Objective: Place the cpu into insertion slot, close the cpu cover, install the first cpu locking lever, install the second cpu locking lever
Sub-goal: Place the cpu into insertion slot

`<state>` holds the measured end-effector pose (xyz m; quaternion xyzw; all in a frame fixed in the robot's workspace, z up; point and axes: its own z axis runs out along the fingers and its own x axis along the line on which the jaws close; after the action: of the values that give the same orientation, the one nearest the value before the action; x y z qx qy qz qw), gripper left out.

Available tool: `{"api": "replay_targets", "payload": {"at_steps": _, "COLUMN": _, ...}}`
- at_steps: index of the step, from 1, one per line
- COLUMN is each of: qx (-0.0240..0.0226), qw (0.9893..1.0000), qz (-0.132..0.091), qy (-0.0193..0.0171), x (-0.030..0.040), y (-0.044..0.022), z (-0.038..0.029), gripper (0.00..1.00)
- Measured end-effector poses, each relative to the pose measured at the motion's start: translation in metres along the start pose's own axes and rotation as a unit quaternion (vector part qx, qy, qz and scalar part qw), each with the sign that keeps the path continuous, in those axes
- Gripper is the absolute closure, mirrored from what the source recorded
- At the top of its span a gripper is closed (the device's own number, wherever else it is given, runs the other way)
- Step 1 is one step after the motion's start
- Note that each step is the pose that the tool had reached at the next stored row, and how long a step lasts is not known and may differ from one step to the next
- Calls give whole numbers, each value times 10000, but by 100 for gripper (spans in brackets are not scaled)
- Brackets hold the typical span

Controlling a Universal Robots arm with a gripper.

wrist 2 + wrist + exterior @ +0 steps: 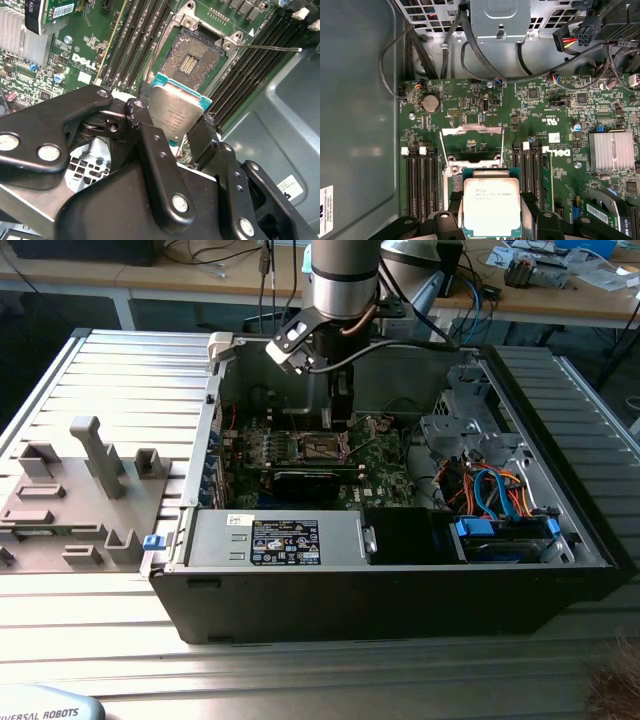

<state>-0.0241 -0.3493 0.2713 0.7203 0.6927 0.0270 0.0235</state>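
Even, cool room light falls from above in the exterior view. The slatted surface (120,370) reads pale and bright, while the case (400,600) has a nearly black front wall and a shadowed interior, darkest beneath the arm (343,280). In both wrist views the board (470,115) is evenly lit. The cpu (491,205) top carries a soft sheen, the heatsink (612,150) glares almost white, and the case wall holds a faint pale reflection. In the second wrist view, thin highlights edge the black links of the gripper (172,122).
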Motion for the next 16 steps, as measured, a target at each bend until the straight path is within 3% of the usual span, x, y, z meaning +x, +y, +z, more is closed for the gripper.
{"api": "replay_targets", "payload": {"at_steps": 16, "qx": 0, "qw": 10000, "qz": 0, "qy": 0, "x": 0, "y": -3, "z": 44, "gripper": 46}}
